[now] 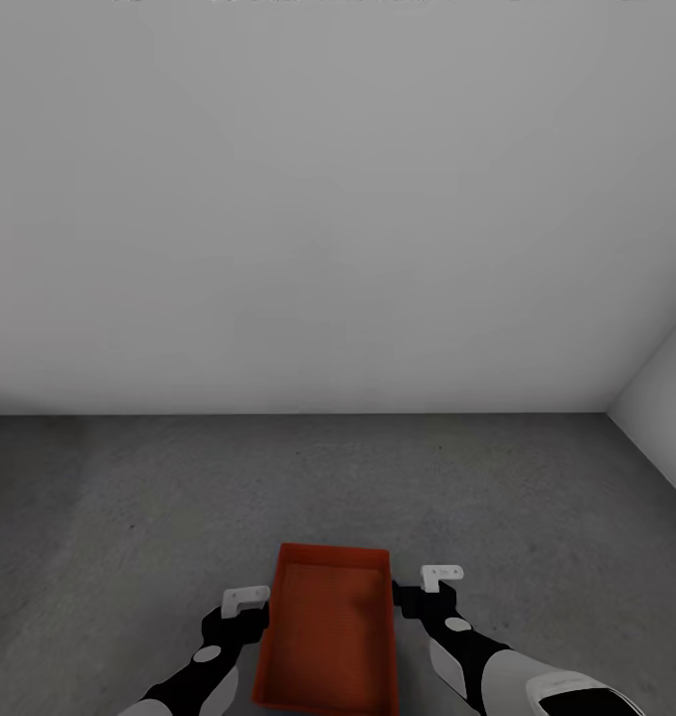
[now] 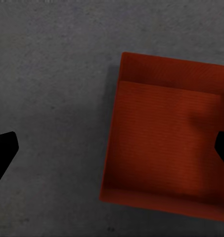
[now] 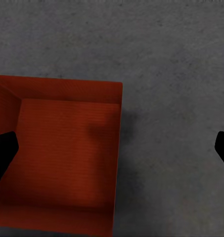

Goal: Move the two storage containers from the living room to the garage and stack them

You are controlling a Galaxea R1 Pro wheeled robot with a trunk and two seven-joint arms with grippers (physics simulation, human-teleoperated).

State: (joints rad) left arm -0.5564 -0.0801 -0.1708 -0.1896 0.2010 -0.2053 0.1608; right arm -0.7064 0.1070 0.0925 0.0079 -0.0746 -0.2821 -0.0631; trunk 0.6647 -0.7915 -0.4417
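Note:
One red-orange open-top storage container [image 1: 330, 636] lies on the dark grey concrete floor [image 1: 129, 517] of the garage, close in front of me, and it is empty. My left gripper [image 1: 247, 619] hangs open over its left long wall, and my right gripper [image 1: 418, 600] hangs open over its right long wall. In the left wrist view the container [image 2: 166, 143] sits below the left gripper [image 2: 112, 150], whose dark fingertips [image 2: 3, 153] stand far apart astride the wall. The right wrist view shows the container [image 3: 62, 158] under the right gripper [image 3: 114, 150] the same way. Neither gripper touches the box.
A plain white wall [image 1: 338, 199] rises a few steps ahead. A second white wall [image 1: 666, 388] closes the right side, forming a corner. Bare concrete spreads to the left, right and ahead of the container.

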